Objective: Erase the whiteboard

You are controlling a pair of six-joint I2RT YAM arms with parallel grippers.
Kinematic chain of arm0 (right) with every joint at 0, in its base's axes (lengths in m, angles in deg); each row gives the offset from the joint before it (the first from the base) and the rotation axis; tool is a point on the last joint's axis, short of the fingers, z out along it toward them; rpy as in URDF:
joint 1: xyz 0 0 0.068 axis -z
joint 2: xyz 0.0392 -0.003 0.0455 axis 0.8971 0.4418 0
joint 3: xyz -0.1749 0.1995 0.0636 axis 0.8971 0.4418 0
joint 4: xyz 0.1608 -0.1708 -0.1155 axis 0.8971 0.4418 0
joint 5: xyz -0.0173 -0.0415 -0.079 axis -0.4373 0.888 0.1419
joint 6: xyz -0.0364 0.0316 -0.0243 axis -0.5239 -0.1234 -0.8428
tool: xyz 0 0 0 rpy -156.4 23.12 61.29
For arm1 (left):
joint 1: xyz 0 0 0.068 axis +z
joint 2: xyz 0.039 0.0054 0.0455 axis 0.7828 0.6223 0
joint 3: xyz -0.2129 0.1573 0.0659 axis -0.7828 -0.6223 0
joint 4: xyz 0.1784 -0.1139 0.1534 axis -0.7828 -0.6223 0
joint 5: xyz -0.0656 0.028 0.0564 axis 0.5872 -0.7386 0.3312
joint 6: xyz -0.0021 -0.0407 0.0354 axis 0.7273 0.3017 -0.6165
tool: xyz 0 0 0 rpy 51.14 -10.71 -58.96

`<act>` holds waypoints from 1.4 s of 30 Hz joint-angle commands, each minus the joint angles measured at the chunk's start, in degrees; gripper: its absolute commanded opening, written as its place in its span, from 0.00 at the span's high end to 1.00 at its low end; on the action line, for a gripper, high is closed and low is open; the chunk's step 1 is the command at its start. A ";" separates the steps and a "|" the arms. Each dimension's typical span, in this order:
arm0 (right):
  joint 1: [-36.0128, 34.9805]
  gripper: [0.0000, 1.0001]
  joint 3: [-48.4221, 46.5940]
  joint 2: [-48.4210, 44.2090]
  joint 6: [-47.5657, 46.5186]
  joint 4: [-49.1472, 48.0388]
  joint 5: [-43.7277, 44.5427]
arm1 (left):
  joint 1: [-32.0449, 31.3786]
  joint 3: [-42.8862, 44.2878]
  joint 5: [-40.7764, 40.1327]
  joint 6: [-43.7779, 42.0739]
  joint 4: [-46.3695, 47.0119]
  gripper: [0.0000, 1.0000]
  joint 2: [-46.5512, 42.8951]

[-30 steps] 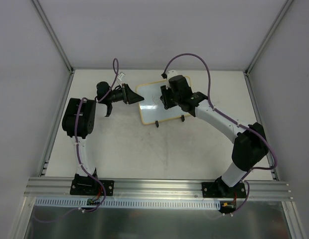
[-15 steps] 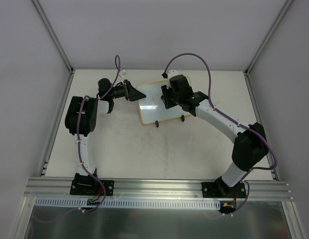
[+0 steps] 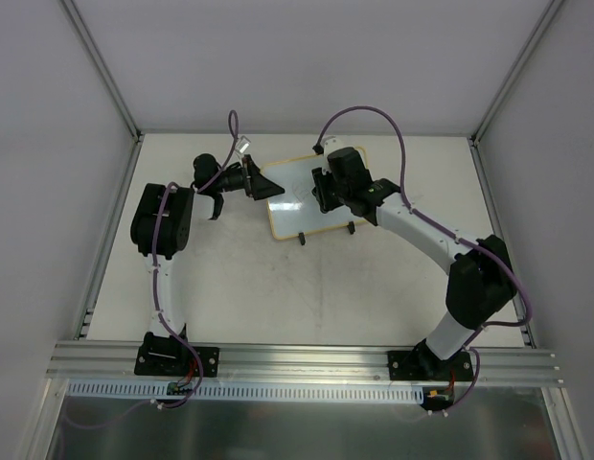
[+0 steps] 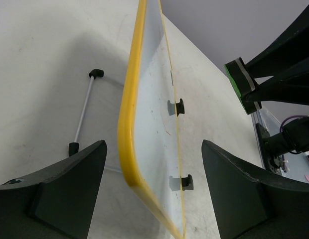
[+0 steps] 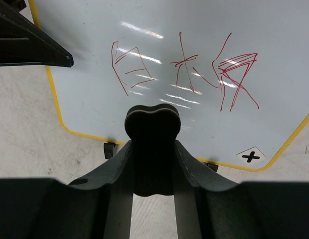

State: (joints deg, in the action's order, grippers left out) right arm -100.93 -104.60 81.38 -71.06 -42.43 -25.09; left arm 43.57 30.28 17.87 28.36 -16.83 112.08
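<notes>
- whiteboard (image 3: 293,199): sits toward the far middle of the table (image 3: 278,297), writing face up. Looks thin, stiff and light. The face is glossy, so I'd expect it to skate under a wiping push unless it's pinned.
- Where to hold: the yellow rim on the short left end is the best spot, clear of the writing and of the clip feet (image 3: 302,238). Pinch across the thickness, not on the face.
- Orientation: long axis runs roughly left-right in the top view, right end skewed a little farther away. Both clip feet are on the near long edge. The black corner mark (image 5: 250,156) is at the near right corner.
- Red marks (image 5: 187,74) run across the middle of the face, nothing wiped yet.
- right gripper (image 5: 152,149): fingers clamped tight on the black eraser (image 5: 152,124), over the board near its near edge, just short of the marks. Can't tell if the pad is touching.
- left gripper (image 4: 153,149): jaws spread wide, one either side of the left rim, clear gap on both sides, gripping nothing. The board isn't held, so wiping now would probably shove it around.
</notes>
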 commanded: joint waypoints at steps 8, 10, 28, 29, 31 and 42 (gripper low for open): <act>0.50 0.75 1.69 -2.69 -1.18 -3.12 -0.66 | -0.58 0.99 2.10 -3.82 4.40 0.42 -0.42; 0.41 0.75 1.86 -2.69 -1.18 -3.56 -0.75 | -0.58 1.08 2.01 -3.73 4.13 0.51 -0.42; 0.58 0.74 -1.12 -0.50 -1.09 -3.82 -2.15 | 0.91 2.04 2.63 4.35 13.10 0.64 2.66; 0.58 0.74 -1.30 -0.15 -1.09 -3.82 -2.24 | 0.91 1.96 2.63 4.44 13.27 0.66 2.75; 0.58 0.74 -1.83 0.29 -1.00 -3.74 -2.59 | 0.91 1.87 2.63 4.53 13.45 0.67 2.66; 0.41 0.75 -4.82 4.25 -1.97 -5.05 -2.42 | 0.83 2.04 4.03 7.51 17.93 0.84 3.45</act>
State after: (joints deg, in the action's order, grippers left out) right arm -100.71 -106.65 85.01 -71.83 -45.07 -27.60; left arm 43.75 30.80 19.92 35.86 -12.08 114.66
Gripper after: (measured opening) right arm 0.342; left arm 0.166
